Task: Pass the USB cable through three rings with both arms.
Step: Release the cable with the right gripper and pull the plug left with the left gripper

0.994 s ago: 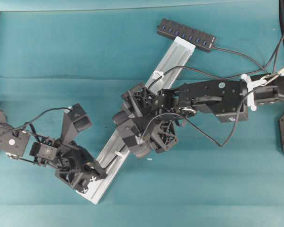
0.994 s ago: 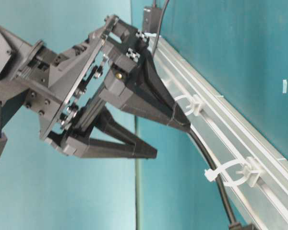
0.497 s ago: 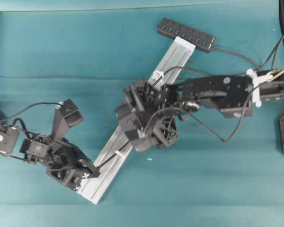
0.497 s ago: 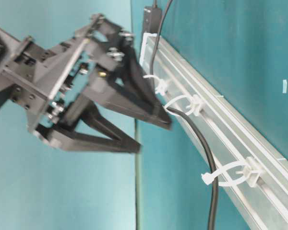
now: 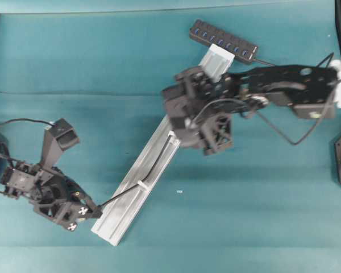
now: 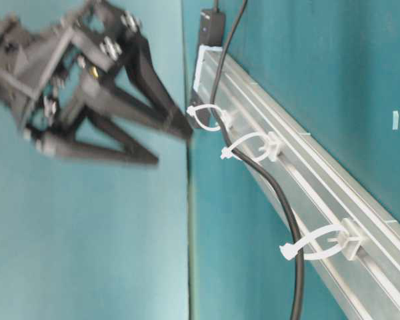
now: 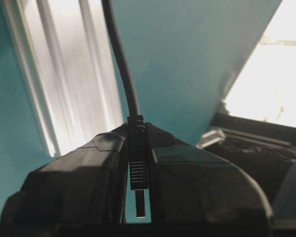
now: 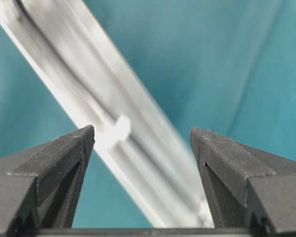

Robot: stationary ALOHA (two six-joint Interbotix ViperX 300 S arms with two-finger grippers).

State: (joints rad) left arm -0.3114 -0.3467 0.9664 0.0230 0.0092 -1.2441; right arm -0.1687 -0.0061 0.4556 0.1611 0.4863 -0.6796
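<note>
The USB cable runs along the silver rail, and in the table-level view it appears threaded through all three rings. My left gripper is shut on the cable's plug, whose metal tip points back between the fingers. From overhead this left gripper sits just off the rail's near-left end, with the cable stretched to the nearest ring. My right gripper hangs open and empty above the rail, with one ring blurred below. Overhead, the right gripper is over the rail's upper half.
A black multi-port hub lies at the rail's far end, and the cable leads back to it. Loose black wires trail from the right arm. A small white scrap lies on the teal mat right of the rail.
The left gripper drew the plug leftward off the rail's end, pulling the cable straighter. The open right gripper lifted away and moved up the rail toward the hub.
</note>
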